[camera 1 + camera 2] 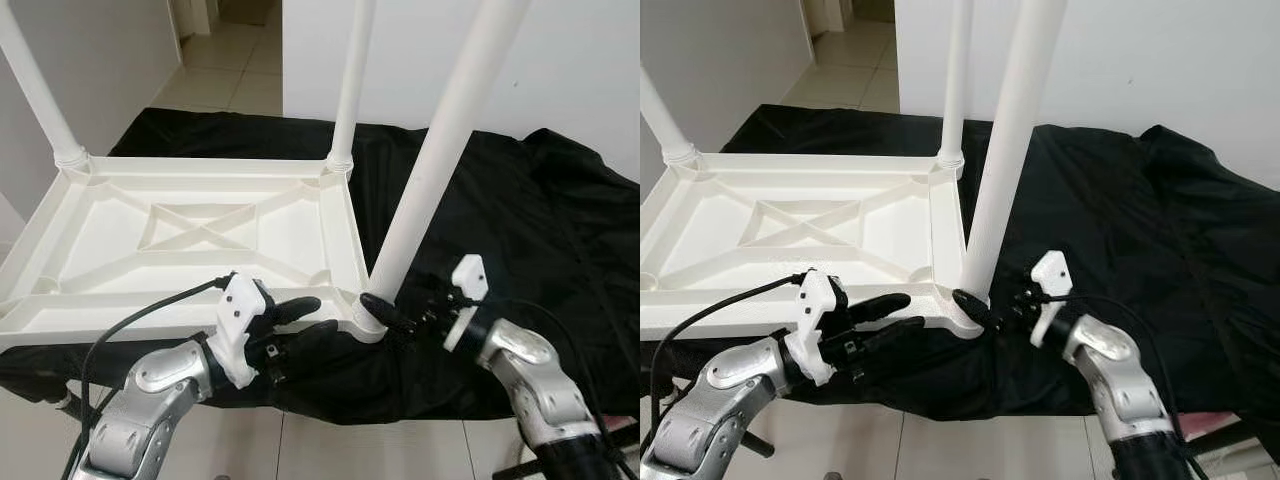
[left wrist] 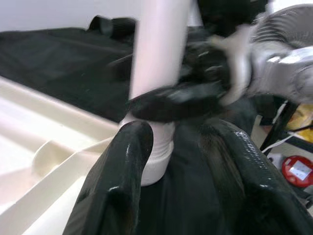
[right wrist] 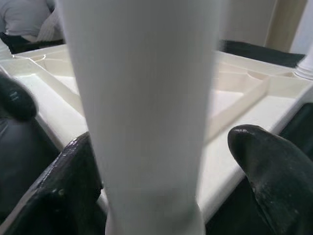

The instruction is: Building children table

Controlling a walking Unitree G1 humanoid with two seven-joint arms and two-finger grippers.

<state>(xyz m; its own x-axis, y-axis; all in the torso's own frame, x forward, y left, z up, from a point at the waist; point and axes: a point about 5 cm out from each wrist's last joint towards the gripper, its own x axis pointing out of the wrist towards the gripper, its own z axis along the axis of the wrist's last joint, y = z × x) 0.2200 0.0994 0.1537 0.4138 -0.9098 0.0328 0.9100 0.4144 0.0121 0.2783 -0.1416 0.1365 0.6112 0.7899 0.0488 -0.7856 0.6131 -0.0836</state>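
Right now the white tabletop (image 1: 190, 240) lies upside down on a black cloth (image 1: 520, 220), its ribbed underside facing up, with its near edge along the cloth's near edge. Four legs stand up from its corners: one at the far left corner (image 1: 40, 95), one at the far right (image 1: 352, 85), one at the near left, and the near right leg (image 1: 450, 130), which leans a little. The right gripper (image 1: 385, 312) is at the foot of that near leg, its jaws set either side of the leg just above the socket; whether they are actually pressing on it I cannot tell. The left gripper (image 1: 290, 325) sits just beside the same corner, at the tabletop's near edge, jaws spread apart and holding nothing.
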